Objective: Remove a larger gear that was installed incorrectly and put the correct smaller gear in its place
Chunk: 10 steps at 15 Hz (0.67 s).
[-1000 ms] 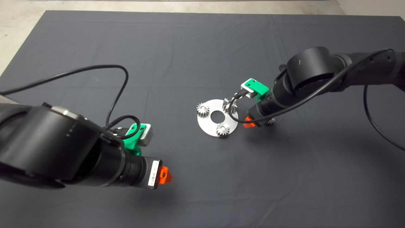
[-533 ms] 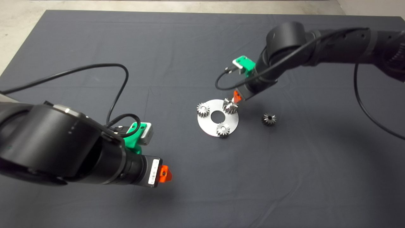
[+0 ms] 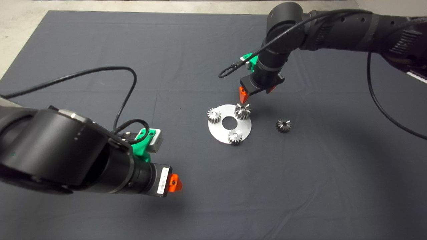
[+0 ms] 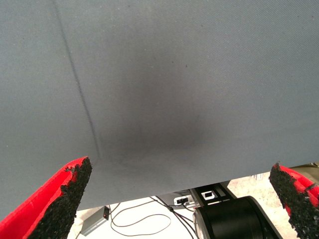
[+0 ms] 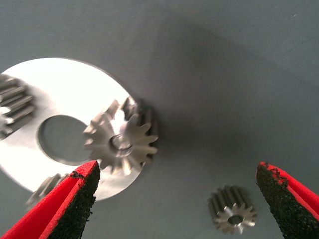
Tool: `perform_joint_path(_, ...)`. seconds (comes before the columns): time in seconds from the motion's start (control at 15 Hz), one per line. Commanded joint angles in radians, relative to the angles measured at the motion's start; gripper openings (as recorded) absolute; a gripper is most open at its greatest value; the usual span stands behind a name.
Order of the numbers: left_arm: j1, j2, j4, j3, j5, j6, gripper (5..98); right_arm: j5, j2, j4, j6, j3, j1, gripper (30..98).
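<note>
A dark grey mat (image 3: 140, 50) covers the counter, creased in faint lines, with pale concrete floor (image 3: 20, 20) showing past its far and left edges. Near the mat's middle lies a round steel plate (image 3: 220, 131) with a centre hole, the landmark here. The larger gear (image 3: 243, 111) stands on the plate's far right rim, partly overhanging it; two small bright gears (image 3: 214, 115) sit on the plate too, one at its left edge and one at its near edge. The smaller gear (image 3: 283, 125) lies on the bare mat to the right of the plate, well apart from it. The right tool (image 3: 255, 91) hangs above the mat just beyond the plate's far side, over the larger gear, its red fingers spread wide and holding nothing. The left tool (image 3: 174, 183) waits low over bare mat, well to the near left of the plate, its fingers also spread wide and empty; its wrist view shows the mat's edge and, past it, cables (image 4: 144, 219) on the floor.
</note>
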<state>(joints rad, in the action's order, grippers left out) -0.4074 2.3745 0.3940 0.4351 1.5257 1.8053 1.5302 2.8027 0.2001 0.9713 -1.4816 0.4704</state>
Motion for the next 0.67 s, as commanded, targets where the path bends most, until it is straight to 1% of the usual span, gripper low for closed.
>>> perform_joint_path(0.0,-0.008,0.007,-0.001,0.005,0.016,-0.006,92.1,0.102,0.023,-0.153,-0.031,-0.057,0.071,83.4)
perform_joint_path(0.2,-0.008,0.007,-0.001,0.005,0.014,-0.006,92.1,0.1,0.058,-0.156,-0.036,-0.059,0.065,83.4)
perform_joint_path(0.6,-0.008,0.004,0.0,0.002,0.016,-0.006,92.1,0.1,0.074,-0.144,-0.028,-0.043,-0.007,83.4)
